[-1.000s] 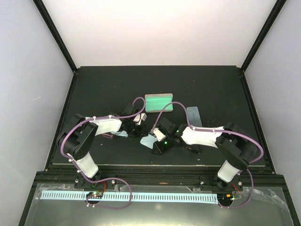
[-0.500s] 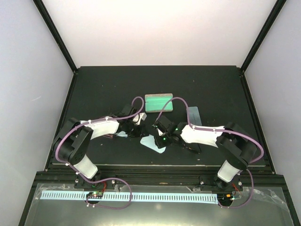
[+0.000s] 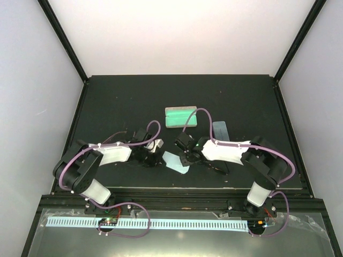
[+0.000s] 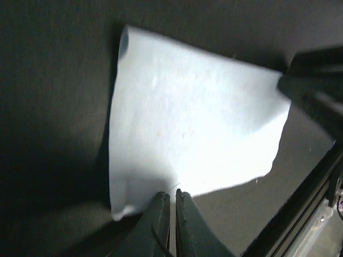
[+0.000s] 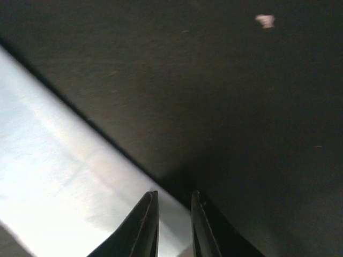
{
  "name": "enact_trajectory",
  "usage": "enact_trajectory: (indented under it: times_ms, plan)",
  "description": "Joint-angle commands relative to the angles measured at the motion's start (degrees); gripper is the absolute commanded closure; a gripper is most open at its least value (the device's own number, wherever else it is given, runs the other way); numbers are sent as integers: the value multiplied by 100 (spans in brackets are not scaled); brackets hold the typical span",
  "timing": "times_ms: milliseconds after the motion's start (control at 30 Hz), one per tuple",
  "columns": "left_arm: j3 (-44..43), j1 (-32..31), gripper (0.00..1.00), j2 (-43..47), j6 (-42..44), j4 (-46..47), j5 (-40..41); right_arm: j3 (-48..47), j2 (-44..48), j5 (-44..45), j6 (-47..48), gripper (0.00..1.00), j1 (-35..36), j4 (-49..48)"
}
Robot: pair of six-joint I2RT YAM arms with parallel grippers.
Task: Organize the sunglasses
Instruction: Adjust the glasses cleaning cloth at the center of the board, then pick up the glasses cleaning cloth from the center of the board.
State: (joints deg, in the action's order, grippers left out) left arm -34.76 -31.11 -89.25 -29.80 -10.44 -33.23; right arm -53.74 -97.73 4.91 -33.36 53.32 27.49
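1. On a black table (image 3: 118,101) ringed by pale walls, two white-and-black arms reach inward from the near edge. Their wrists bend toward each other over a light blue cloth (image 3: 176,162) lying flat near the table's middle.
2. At the cloth's left end, the left gripper (image 4: 171,197) has its jaws set almost together, with only a sliver of a gap between them. The tips rest right at the cloth's edge beside a curled corner; whether they pinch the fabric cannot be told from the wrist view.
3. At the cloth's opposite side, the right gripper (image 5: 172,197) hangs low with a narrow gap between its jaws and nothing held. Its tips sit over the line where pale fabric meets dark tabletop.
4. Behind the left forearm, a thin reddish wire curve shows against the table, seemingly the frame of the reddish-pink sunglasses (image 3: 119,133). It lies apart from both grippers, and most of it is hidden by the arm or too faint to read.
5. Farther back, a mint-green oblong case (image 3: 181,118) lies crosswise near the centre. A blue-grey oblong case (image 3: 221,131) lies just to its right and nearer, right behind the right forearm.
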Motion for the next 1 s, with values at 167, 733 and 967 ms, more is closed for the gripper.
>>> enact_trajectory:
  times_ms: [167,733,967]
  plan:
    - [336,-124,86,1087,-179,-613,200,-528,161,878,-47,75,10,535]
    - [-917,-120,65,409,238,-1234,1516,-56,377,424,-1279,64,552,752]
    - [-881,-123,66,332,251,-1194,1505,24,88,34,-1280,68,598,653]
